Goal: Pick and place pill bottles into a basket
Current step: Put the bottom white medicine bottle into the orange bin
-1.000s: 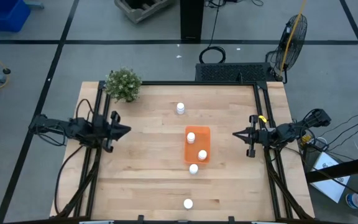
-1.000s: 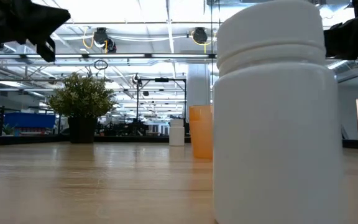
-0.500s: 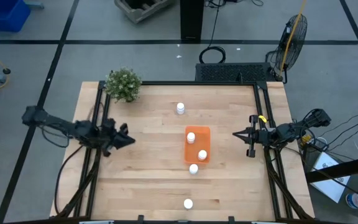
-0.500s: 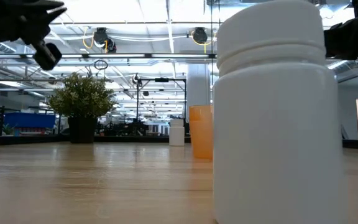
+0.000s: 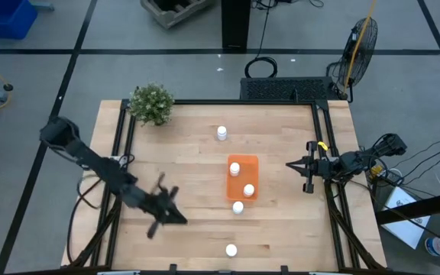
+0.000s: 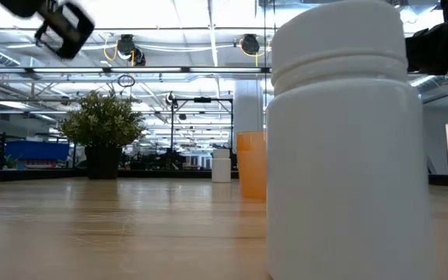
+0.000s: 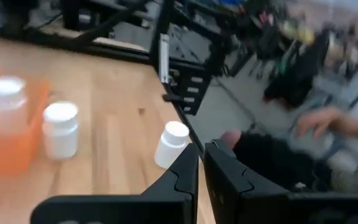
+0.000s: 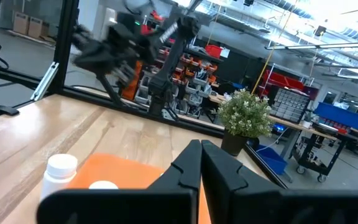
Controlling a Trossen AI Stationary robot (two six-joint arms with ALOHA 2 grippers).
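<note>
Left end effector (image 5: 176, 219) clenched, empty, over the bench (image 5: 182, 145) near a loose pill bottle (image 5: 231, 250); arriving clenched could topple it. Right end effector (image 5: 290, 163) clenched beside the basket (image 5: 244, 162)

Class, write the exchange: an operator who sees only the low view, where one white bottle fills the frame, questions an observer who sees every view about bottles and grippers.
Operator: How many are in the basket?
Observer: Two pill bottles stand in the basket; three are outside it on the table.
Operator: Where is the left gripper?
Observer: The left gripper is shut and empty, above the table to the left of the basket.
Operator: And the right?
Observer: The right gripper waits shut, to the right of the basket.
</note>
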